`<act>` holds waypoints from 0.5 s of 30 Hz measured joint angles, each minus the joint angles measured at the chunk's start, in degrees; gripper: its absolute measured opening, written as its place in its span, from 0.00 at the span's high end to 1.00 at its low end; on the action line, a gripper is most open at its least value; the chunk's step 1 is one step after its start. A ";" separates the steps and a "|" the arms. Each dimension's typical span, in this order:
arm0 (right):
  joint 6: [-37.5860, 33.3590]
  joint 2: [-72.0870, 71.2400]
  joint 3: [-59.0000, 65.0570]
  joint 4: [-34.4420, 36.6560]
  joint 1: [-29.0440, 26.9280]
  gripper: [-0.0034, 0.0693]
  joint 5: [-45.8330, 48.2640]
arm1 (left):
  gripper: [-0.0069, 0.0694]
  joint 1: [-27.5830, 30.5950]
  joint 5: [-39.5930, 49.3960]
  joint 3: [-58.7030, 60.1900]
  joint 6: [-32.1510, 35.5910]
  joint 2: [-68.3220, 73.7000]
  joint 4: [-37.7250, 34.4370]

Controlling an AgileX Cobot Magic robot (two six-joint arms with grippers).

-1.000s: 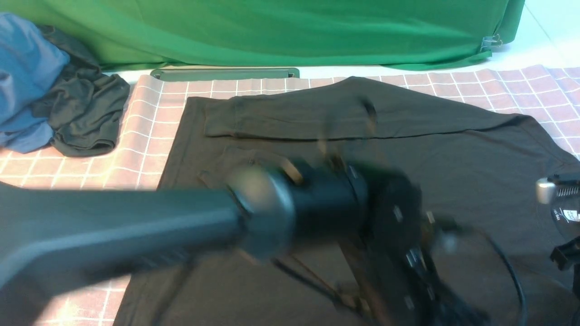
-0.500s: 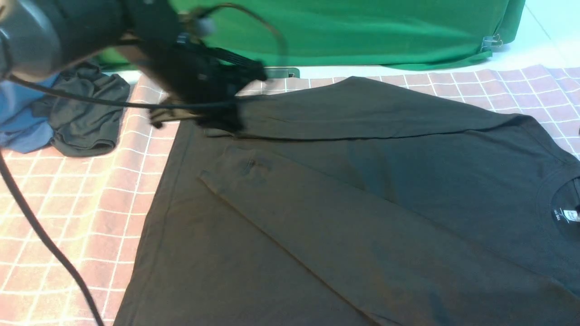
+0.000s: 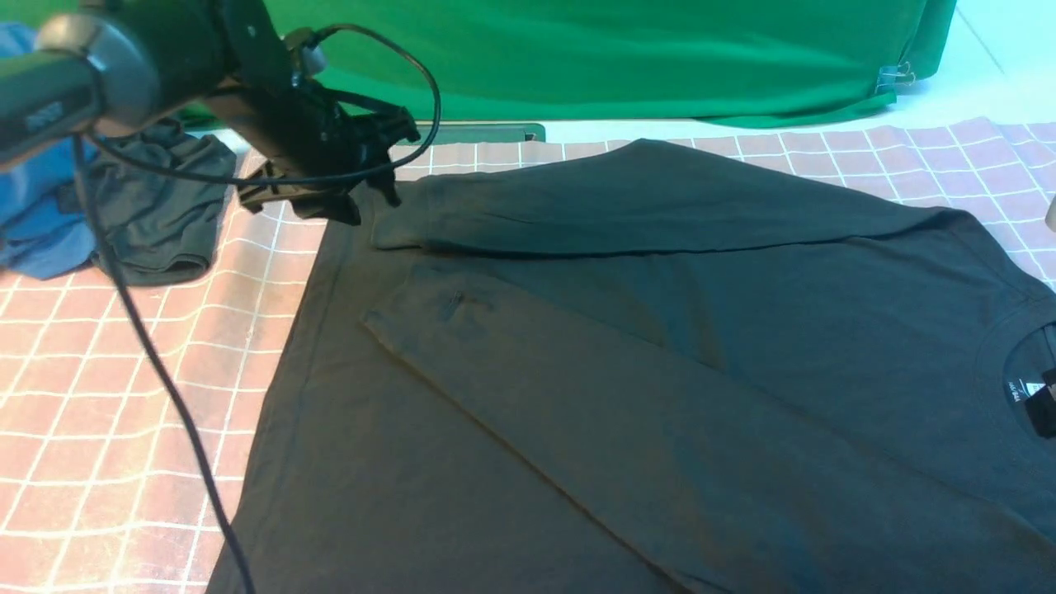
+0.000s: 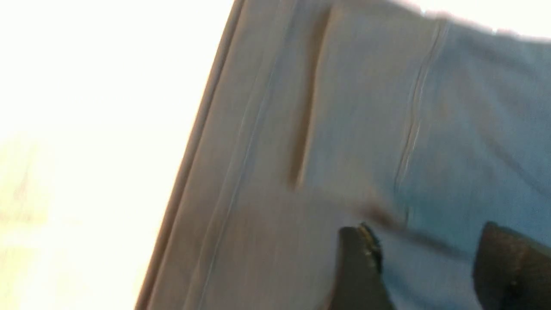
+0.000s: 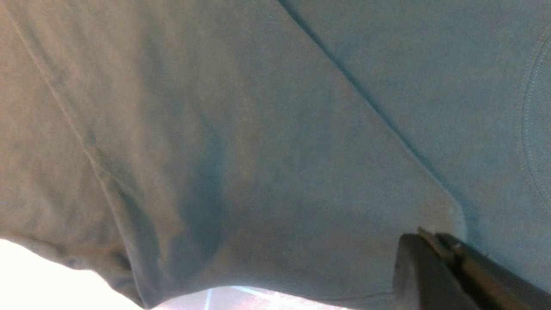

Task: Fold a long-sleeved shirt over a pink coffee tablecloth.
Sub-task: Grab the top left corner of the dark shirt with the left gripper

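Note:
The long-sleeved shirt (image 3: 660, 346) lies flat and black on the pink coffee tablecloth (image 3: 124, 396). Both sleeves are folded across its body and its round neck (image 3: 1015, 363) is at the right. My left gripper (image 3: 355, 202) hovers at the shirt's far left corner. In the left wrist view it (image 4: 430, 245) stands open over the hem seams (image 4: 344, 107), with nothing between its fingers. In the right wrist view my right gripper (image 5: 434, 241) is shut well above the shirt (image 5: 258, 129), near a sleeve edge. In the front view it is almost wholly off the right edge.
A blue garment (image 3: 33, 223) and a smaller dark grey-green garment (image 3: 157, 223) are heaped at the far left. A plain green cloth (image 3: 619, 58) hangs along the back, with a flat green bar (image 3: 478, 132) in front of it. The left arm's cable (image 3: 165, 388) dangles over the tablecloth.
My left arm swung from low over the shirt's middle up and away to its far left corner. The right gripper drew back toward the right edge of the front view.

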 joint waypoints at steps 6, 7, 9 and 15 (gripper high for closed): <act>0.00 -0.05 0.00 0.00 0.00 0.89 -0.18 | 0.37 0.00 -1.76 -4.64 2.57 5.01 1.82; 0.00 -0.05 0.00 0.00 0.00 0.89 -0.17 | 0.37 0.00 -1.70 -4.84 2.62 5.54 2.60; 0.00 -0.05 0.00 0.00 0.00 0.89 -0.17 | 0.37 0.00 -1.45 -4.89 2.62 6.70 4.57; 0.00 -0.05 0.00 0.00 0.00 0.89 -0.17 | 0.37 0.00 -0.41 -4.95 2.62 7.78 5.34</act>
